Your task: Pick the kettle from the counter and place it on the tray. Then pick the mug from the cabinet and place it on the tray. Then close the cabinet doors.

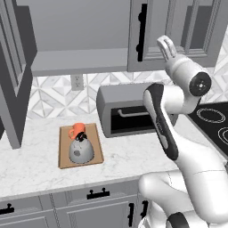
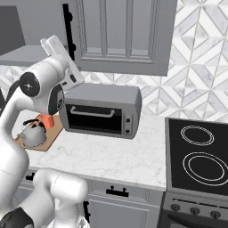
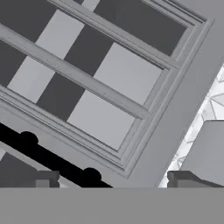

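Note:
The silver kettle (image 1: 81,151) stands on the wooden tray (image 1: 95,156) on the marble counter (image 1: 35,169). The orange mug (image 1: 78,129) sits on the tray too, right behind the kettle. From the right, the kettle (image 2: 33,134), mug (image 2: 45,120) and tray (image 2: 52,133) are partly hidden by my arm. My gripper (image 1: 166,46) is raised high to the right of the open cabinet (image 1: 75,60), in front of a grey cabinet door (image 1: 153,40) with a black bar handle (image 1: 142,33). Seen from the hand, the gripper (image 3: 111,181) is open and empty, facing the paned door (image 3: 109,87) and its handle (image 3: 48,157).
A grey toaster oven (image 1: 127,109) stands on the counter under my gripper, right of the tray. The cabinet's left door (image 1: 13,75) hangs swung out at the far left. A black stovetop (image 2: 200,156) lies at the right. Grey drawers (image 1: 89,209) run below the counter.

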### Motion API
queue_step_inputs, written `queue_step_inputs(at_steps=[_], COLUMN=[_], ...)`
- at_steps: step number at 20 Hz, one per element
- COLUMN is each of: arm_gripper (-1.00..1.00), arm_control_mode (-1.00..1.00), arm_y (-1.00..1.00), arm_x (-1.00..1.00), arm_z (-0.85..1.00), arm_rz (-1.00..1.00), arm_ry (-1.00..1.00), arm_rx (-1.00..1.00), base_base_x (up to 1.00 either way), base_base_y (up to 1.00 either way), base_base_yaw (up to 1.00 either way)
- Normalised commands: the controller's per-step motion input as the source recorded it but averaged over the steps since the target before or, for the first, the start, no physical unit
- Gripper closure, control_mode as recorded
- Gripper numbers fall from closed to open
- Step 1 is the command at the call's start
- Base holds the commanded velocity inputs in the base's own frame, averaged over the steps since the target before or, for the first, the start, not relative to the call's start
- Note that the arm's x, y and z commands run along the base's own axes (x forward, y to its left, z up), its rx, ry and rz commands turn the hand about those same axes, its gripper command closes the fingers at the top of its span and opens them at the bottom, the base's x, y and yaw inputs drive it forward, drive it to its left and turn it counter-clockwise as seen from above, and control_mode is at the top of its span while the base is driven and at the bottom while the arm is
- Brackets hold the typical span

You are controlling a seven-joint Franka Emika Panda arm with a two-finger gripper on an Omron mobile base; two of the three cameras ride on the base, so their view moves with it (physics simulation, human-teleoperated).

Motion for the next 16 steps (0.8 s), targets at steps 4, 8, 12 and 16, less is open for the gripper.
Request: queue_step_inputs(at_steps=[4, 8, 12, 16], arm_gripper=[-1.0, -1.0, -1.0, -1.0], arm_control_mode=[-1.0, -1.0, -1.0, -1.0], arm_y=[0.44, 0.41, 0.32, 0.35], arm_x=[-0.39, -0.04, 0.03, 0.0], arm_z=[-0.04, -0.38, -0.43, -0.21], arm_rz=[-0.05, -0.03, 0.05, 0.0], arm_ry=[0.18, 0.36, 0.12, 0.16], arm_rx=[-0.12, -0.22, -0.13, -0.12], base_base_x=[0.0, 0.0, 0.0, 0.0], base_base_y=[0.0, 0.0, 0.0, 0.0], base_base_yaw=[0.0, 0.0, 0.0, 0.0])
